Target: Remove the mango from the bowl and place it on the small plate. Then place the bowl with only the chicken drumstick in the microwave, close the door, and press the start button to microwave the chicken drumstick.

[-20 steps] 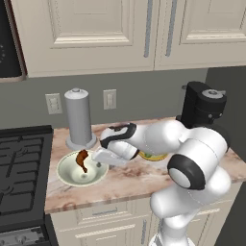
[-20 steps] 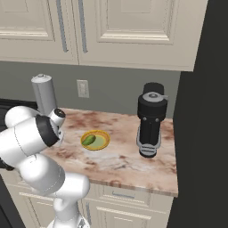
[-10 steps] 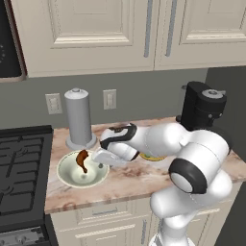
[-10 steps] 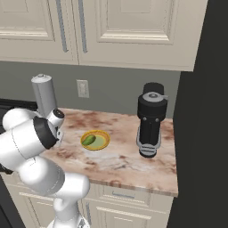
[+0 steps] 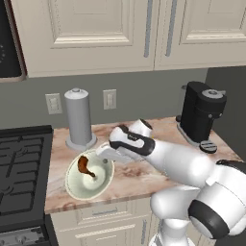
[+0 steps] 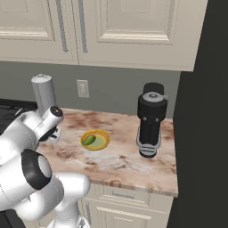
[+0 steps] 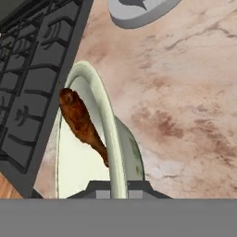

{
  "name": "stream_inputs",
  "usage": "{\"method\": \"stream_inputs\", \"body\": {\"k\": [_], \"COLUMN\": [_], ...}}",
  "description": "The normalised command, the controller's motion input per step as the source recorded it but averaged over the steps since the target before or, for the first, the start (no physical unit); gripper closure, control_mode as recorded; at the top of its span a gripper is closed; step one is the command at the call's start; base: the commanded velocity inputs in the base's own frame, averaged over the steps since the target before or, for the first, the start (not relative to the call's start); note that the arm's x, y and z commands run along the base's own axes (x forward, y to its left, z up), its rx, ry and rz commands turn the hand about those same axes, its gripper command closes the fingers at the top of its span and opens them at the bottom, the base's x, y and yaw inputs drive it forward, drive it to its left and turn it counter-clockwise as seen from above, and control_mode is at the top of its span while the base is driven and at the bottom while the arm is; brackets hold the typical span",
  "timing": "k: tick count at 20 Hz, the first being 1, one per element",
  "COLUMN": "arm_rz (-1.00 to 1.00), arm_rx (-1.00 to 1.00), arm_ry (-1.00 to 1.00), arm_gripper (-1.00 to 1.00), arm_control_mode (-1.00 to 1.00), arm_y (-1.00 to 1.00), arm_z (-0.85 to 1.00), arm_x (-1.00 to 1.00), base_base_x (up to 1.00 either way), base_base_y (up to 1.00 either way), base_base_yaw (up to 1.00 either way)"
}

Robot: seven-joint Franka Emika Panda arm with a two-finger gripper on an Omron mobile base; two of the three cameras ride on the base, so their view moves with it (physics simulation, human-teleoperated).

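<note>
The tool [image 5: 104, 154] is clamped on the rim of the bowl [image 5: 89, 175] at its 1 o'clock edge, tilting it on the bench [image 5: 134, 175]. The chicken drumstick [image 5: 85, 166] lies inside. The mango [image 6: 89, 140] rests on the small plate [image 6: 101, 144].

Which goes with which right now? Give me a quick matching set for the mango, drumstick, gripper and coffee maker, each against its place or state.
Things:
1. mango
2. drumstick
3. gripper
4. coffee maker

Places or states:
A. shut on the bowl rim
B. lying on the plate
C. standing at the counter's right end
D. inside the bowl

Pairs: 1-B, 2-D, 3-A, 4-C
</note>
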Motion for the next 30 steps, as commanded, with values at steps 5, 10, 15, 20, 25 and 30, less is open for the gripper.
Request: {"method": "stream_inputs", "body": {"k": [5,10,15,20,25,30], "arm_rz": [-0.02,-0.02,-0.07,-0.13,-0.23,-0.3], "arm_rx": [0.11,0.12,0.11,0.12,0.1,0.08], "arm_ry": [0.0,0.05,0.18,0.08,-0.02,0.0], "arm_gripper": [1.0,1.0,1.0,1.0,1.0,1.0], "arm_control_mode": [-1.0,-1.0,-1.0,-1.0,-1.0,-1.0], "arm_y": [-0.14,-0.2,-0.19,-0.27,-0.43,-0.4], "arm_z": [0.15,0.33,0.65,0.47,0.25,0.22], "arm_x": [-0.19,-0.03,-0.03,-0.22,-0.4,-0.28], "base_base_x": [0.0,0.0,0.0,0.0,0.0,0.0], "base_base_y": [0.0,0.0,0.0,0.0,0.0,0.0], "base_base_yaw": [0.0,0.0,0.0,0.0,0.0,0.0]}}
